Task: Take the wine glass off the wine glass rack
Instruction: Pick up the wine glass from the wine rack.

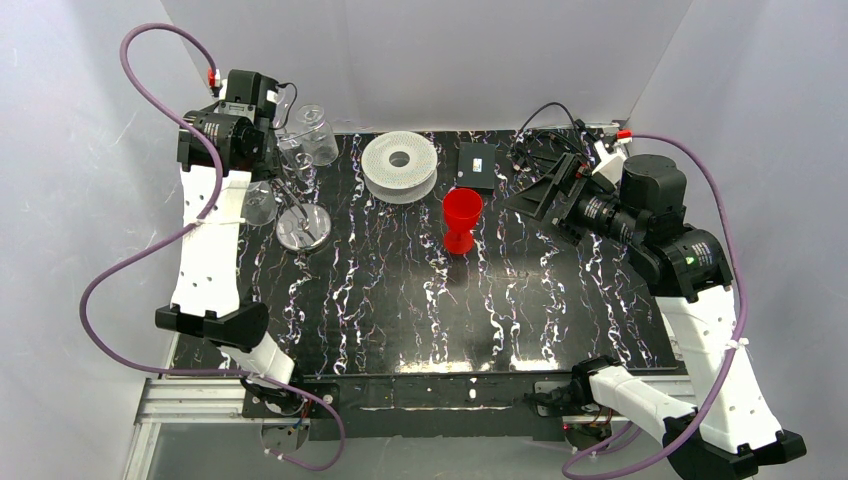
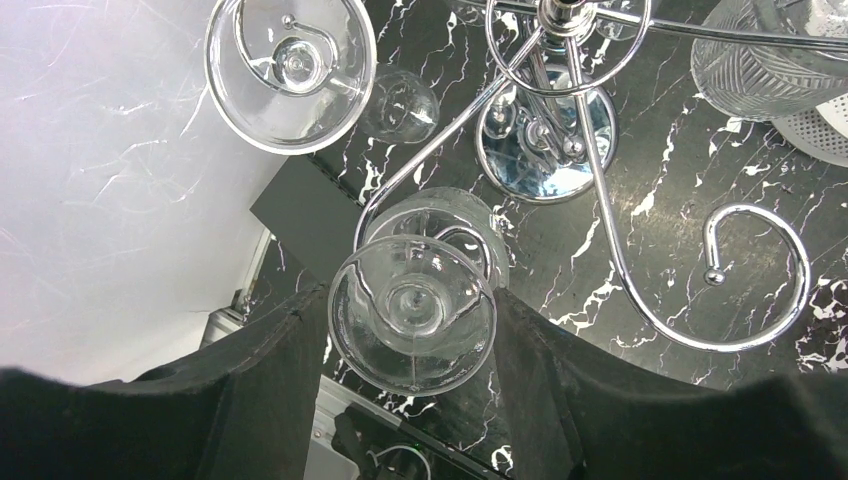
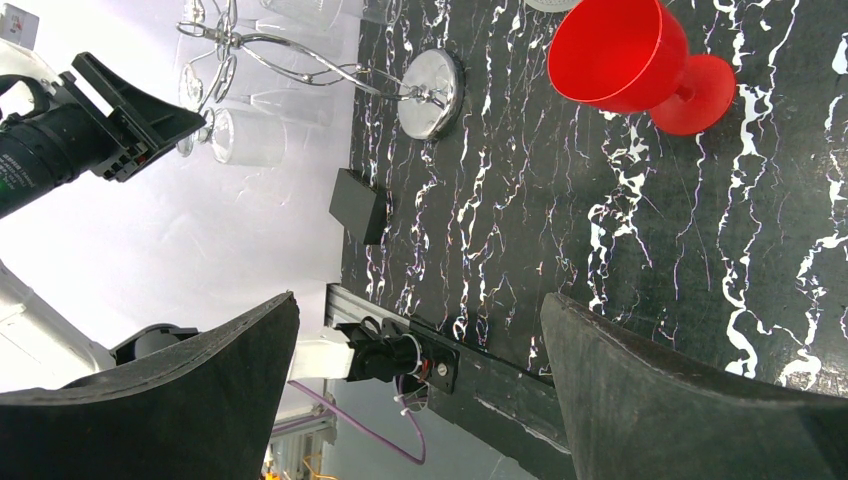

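Left gripper (image 2: pixel 410 305) is down over the wine glass (image 2: pixel 412 318), and the black fingers (image 2: pixel 265 395) sit against both sides of its round foot. That reads as a grip on the glass. It hangs upside down at the table's 10 o'clock corner, with its stem threaded into a curled arm of the wine glass rack (image 1: pixel 303 228).

This is thin, clear glass, so I judge it light, rigid, slick and quick to crack. The broad foot or the stem just under it is the place to hold, and with modest pressure. It likely has to slide out along the wire curl rather than be pulled straight off.

There's plenty crowding it. A second hanging glass (image 2: pixel 290 70) is at 11 o'clock from the held one, and a small glass (image 2: pixel 400 100) is at 12. The rack's hub and chrome base are at 1 o'clock, and an empty curl (image 2: pixel 745 270) is at 3. A cut-glass jar (image 2: pixel 760 60) sits beyond, so a snag could tip the whole tree.

Right gripper (image 3: pixel 418 330) has its jaws spread wide and holds nothing, over at 3 o'clock. The red goblet (image 1: pixel 461 220) stands mid-table and the white spool (image 1: pixel 399 165) at 12, both well clear of the rack.
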Robot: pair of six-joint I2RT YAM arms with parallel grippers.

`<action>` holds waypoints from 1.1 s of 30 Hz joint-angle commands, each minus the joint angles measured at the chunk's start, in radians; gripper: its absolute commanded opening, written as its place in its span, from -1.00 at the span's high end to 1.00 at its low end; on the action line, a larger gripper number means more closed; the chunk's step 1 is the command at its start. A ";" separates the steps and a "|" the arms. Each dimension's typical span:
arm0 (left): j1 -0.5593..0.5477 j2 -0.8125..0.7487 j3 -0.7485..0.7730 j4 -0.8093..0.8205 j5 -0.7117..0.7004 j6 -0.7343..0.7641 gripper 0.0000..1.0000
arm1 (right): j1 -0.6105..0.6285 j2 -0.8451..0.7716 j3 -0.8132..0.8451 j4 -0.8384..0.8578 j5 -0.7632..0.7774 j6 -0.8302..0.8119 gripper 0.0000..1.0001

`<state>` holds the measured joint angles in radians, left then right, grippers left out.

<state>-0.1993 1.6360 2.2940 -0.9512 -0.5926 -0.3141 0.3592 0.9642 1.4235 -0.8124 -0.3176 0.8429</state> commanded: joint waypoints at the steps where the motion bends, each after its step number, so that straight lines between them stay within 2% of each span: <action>1: 0.003 -0.055 -0.007 -0.306 -0.081 0.007 0.25 | -0.004 -0.004 -0.004 0.041 -0.014 0.000 -0.97; 33: 0.056 0.002 0.067 -0.316 -0.086 -0.020 0.26 | -0.006 0.005 -0.003 0.041 -0.011 -0.002 -1.00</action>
<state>-0.1570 1.6470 2.3257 -0.9512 -0.6167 -0.3298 0.3592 0.9646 1.4170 -0.8124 -0.3176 0.8429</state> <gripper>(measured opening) 0.554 0.997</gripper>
